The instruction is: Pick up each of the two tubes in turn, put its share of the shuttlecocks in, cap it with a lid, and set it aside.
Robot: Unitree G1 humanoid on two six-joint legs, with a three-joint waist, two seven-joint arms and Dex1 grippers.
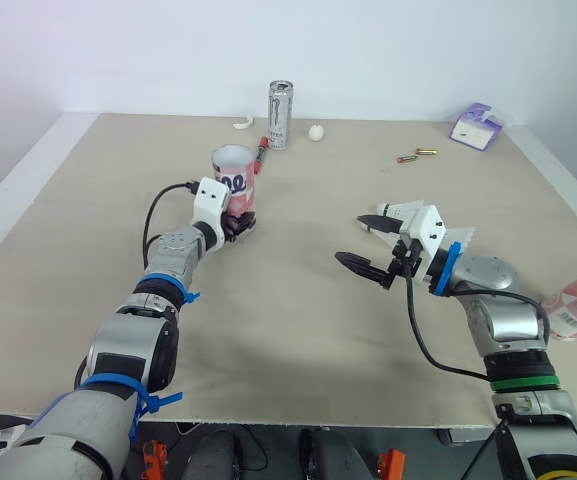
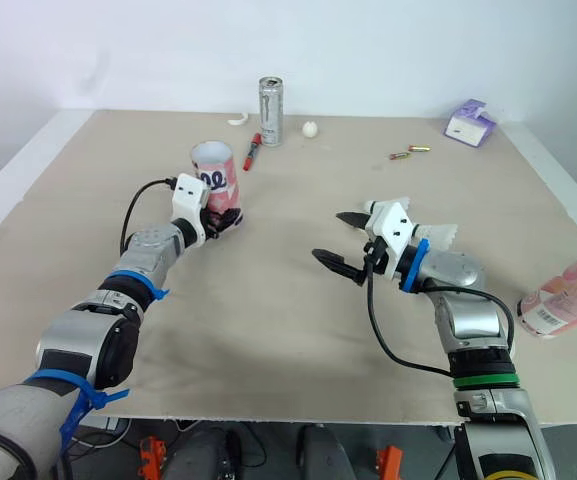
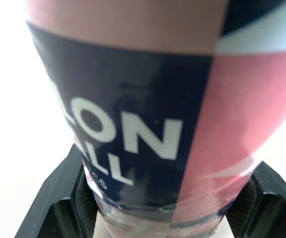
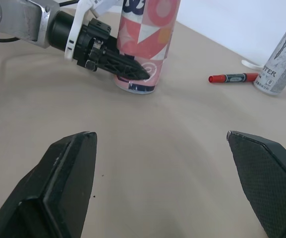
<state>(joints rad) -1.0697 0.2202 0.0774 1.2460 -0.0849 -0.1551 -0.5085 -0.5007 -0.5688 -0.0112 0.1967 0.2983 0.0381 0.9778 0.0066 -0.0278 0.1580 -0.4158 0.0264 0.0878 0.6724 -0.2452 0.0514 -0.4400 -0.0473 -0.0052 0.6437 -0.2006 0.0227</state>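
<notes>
Upright pink tube (image 1: 234, 172): probably light, thin-walled, glossy, crushable. Grip gently, low on wall. There left tool (image 1: 240, 226) sits clamped on tube base; right tool (image 1: 349, 238) spread apart, well clear of tube.

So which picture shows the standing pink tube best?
The right eye view: the upright pink tube shows from open rim down to the left tool at its foot. The left eye view matches. The right wrist view cuts off its top; the left wrist view catches its label up close.

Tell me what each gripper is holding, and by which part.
The left gripper clamps the upright pink tube low down, near its base. The right gripper is open and holds nothing.
</notes>
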